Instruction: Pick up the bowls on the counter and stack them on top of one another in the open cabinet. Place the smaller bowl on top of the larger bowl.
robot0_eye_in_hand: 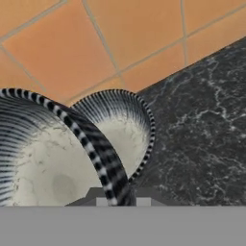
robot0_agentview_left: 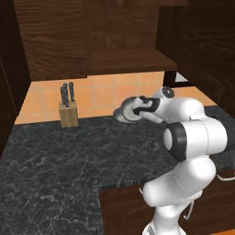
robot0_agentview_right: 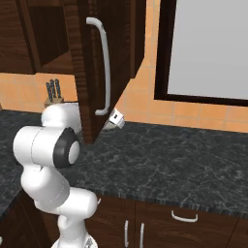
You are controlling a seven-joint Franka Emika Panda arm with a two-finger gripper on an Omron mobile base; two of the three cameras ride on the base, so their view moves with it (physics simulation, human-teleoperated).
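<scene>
Gripper (robot0_agentview_left: 134, 109) is at the bowls near the tiled wall, centre of the left base view; whether spread or pinching, I cannot tell. In the hand view the larger bowl (robot0_eye_in_hand: 43, 158) fills lower left, its rim overlapping the smaller bowl (robot0_eye_in_hand: 126, 129) at centre. Judgement: grip one rim only, lift straight. Surface (robot0_agentview_left: 59, 156) is dark marbled; knife block (robot0_agentview_left: 68, 109) sits left; open cabinet (robot0_agentview_left: 131, 59) is above.

light: even, soft | shadows: faint | render: low-res, slightly blurred
</scene>
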